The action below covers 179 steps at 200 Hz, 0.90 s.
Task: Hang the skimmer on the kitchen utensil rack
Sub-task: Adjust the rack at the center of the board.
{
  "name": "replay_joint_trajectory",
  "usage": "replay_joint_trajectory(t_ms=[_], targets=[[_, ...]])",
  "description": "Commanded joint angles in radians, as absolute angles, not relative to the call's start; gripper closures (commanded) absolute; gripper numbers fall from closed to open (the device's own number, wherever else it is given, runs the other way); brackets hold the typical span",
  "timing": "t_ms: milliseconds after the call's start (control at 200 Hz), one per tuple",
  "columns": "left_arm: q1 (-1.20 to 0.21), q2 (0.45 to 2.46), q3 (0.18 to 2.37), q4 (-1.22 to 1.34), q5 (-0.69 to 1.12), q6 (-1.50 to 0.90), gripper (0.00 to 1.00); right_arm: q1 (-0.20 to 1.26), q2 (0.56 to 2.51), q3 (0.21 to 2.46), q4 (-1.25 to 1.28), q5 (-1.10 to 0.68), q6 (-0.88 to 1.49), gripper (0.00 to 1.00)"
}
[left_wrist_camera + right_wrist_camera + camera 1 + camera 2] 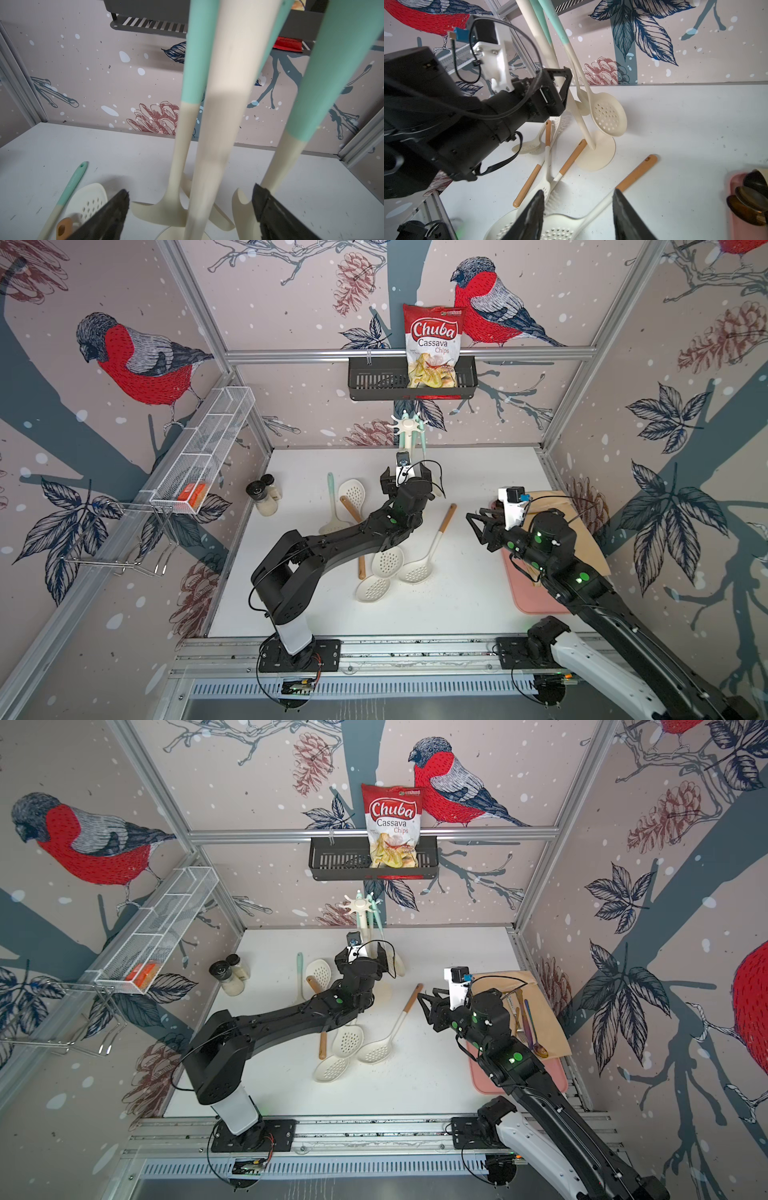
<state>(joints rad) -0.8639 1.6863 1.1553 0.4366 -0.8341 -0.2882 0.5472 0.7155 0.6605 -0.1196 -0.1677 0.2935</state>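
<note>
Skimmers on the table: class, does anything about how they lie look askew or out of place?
Yes. Wooden-handled skimmers lie heaped mid-table, handles crossed and heads overlapping, instead of hanging like the teal-handled ones on the kitchen utensil rack behind them. Nothing looks spilled or broken.

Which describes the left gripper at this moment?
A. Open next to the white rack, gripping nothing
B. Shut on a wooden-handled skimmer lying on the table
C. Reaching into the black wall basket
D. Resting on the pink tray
A: in its wrist view the left gripper has its jaws spread wide with the pole of the rack between them, and a teal-handled skimmer hangs beside it, ungripped.
</note>
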Motion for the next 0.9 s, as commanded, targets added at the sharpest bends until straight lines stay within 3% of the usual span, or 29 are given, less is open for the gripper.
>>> replay_joint_trajectory(t_ms=[0, 275, 450, 695, 891], targets=[[-0.873, 1.59, 1.074, 0.475, -0.782, -0.323, 0.02, 0.558, 0.742, 0.66, -0.054, -0.124, 0.308, 0.46], [-0.826, 1.24, 0.818, 0.244, -0.74, -0.432, 0.05, 0.61, 0.919, 0.725, -0.07, -0.02, 0.262, 0.42], [-0.657, 1.118, 0.758, 0.075, -0.57, -0.499, 0.09, 0.464, 1.005, 0.805, -0.118, -0.188, 0.282, 0.38], [-0.368, 1.175, 0.853, -0.142, -0.313, -0.503, 0.14, 0.275, 1.063, 0.833, -0.125, -0.472, 0.3, 0.37], [-0.255, 1.336, 0.992, -0.297, -0.213, -0.454, 0.17, 0.241, 1.078, 0.844, -0.166, -0.526, 0.273, 0.37]])
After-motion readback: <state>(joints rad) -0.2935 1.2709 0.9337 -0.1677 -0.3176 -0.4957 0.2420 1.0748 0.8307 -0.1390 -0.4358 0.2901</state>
